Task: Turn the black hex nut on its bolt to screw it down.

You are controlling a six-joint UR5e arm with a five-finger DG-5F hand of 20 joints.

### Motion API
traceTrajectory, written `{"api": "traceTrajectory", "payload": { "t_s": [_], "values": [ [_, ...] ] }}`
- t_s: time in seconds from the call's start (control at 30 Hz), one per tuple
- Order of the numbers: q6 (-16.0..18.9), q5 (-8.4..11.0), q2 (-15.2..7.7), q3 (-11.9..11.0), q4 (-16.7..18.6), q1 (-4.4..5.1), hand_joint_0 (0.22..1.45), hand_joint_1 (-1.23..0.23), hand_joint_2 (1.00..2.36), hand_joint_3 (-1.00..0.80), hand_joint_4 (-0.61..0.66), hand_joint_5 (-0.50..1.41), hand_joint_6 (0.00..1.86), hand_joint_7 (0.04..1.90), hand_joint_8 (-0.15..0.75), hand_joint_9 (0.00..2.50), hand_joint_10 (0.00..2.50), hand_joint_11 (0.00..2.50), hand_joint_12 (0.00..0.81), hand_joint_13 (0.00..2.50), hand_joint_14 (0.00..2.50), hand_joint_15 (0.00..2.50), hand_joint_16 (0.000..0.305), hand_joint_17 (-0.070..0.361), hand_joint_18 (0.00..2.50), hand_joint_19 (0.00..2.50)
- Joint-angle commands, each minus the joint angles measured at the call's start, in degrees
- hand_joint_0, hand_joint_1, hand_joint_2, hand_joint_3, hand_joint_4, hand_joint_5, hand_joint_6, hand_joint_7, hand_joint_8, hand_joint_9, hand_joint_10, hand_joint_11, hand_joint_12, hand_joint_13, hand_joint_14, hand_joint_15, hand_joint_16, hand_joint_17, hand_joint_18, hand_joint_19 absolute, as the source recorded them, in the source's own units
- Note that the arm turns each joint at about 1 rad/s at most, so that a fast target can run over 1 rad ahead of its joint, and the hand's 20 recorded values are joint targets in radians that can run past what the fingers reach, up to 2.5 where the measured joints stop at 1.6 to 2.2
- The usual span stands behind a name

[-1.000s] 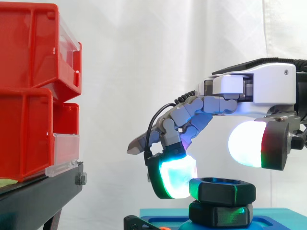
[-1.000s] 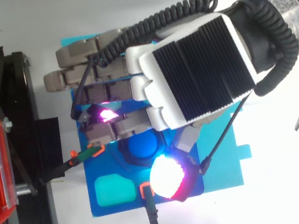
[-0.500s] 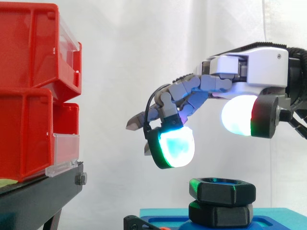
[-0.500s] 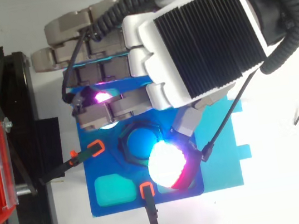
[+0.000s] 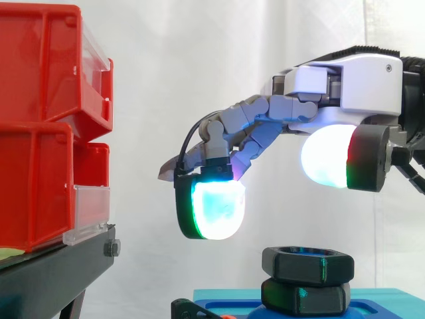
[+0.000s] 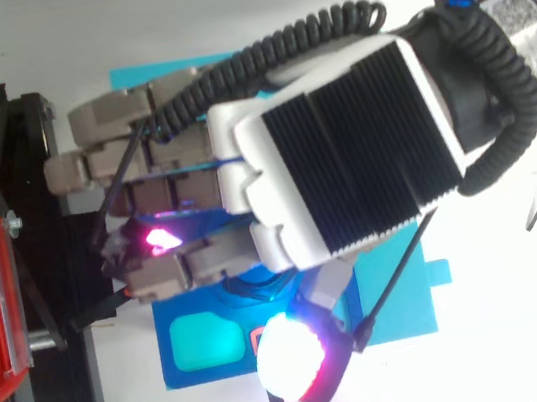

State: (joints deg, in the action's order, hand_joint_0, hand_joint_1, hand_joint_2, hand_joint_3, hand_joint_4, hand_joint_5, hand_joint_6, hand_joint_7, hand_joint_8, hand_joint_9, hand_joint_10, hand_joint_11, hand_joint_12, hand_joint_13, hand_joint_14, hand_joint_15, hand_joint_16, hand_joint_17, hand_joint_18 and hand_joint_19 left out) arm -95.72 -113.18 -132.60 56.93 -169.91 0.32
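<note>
The black hex nut (image 5: 307, 264) sits on top of a second black hex piece (image 5: 305, 296) on the blue base plate (image 5: 378, 298). My hand (image 5: 352, 73) hovers above them, clear of the nut, and it is open with relaxed, spread fingers that hold nothing. One glowing cyan fingertip (image 5: 211, 207) hangs left of the nut and higher. The white thumb pad (image 5: 332, 158) hangs above its right side. From above, the hand (image 6: 342, 150) covers the nut. The blue plate (image 6: 399, 298) shows below and to the right of the hand.
Red bins (image 5: 46, 119) stand stacked on a black stand (image 5: 60, 266) at the left, close to the outstretched fingertips. Black clamps with orange tips (image 6: 259, 342) hold the plate's near edge. A teal pocket (image 6: 206, 340) is set into the plate.
The hand has risen off the nut and shifted toward the bins. Its fingers, which flanked the nut a second ago, have spread wider. The nut has not moved.
</note>
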Motion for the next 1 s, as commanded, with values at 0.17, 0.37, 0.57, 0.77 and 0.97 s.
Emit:
{"api": "traceTrajectory", "payload": {
  "t_s": [0.17,0.37,0.57,0.77,0.97],
  "values": [
    [0.3,3.14,0.0,1.9,0.9,2.41,0.45,-0.19,1.0,-0.5,0.21,-0.06,0.5,1.22,0.285,0.8,0.0,0.01,0.357,0.46,0.0,0.0,0.057,0.129,0.39,0.31],
    [0.5,3.94,0.0,2.8,2.3,3.29,0.45,-0.19,1.0,-0.5,0.2,-0.05,0.5,1.33,0.286,0.8,0.0,0.01,0.356,0.46,0.0,0.0,0.057,0.129,0.39,0.3],
    [0.5,3.94,0.0,2.8,1.9,3.2,0.45,-0.19,1.0,-0.5,0.19,-0.03,0.51,1.47,0.288,0.82,0.0,0.01,0.352,0.47,0.0,0.0,0.056,0.127,0.4,0.3],
    [0.4,3.32,0.0,2.9,0.6,2.85,0.45,-0.2,1.0,-0.5,0.19,-0.04,0.55,1.43,0.288,0.84,0.0,0.02,0.351,0.48,0.0,0.0,0.056,0.127,0.4,0.3],
    [-0.1,2.62,0.0,2.8,0.9,2.41,0.45,-0.21,1.0,-0.5,0.19,-0.04,0.54,1.44,0.289,0.83,0.0,0.01,0.353,0.48,0.0,0.0,0.056,0.127,0.41,0.3]
  ]
}}
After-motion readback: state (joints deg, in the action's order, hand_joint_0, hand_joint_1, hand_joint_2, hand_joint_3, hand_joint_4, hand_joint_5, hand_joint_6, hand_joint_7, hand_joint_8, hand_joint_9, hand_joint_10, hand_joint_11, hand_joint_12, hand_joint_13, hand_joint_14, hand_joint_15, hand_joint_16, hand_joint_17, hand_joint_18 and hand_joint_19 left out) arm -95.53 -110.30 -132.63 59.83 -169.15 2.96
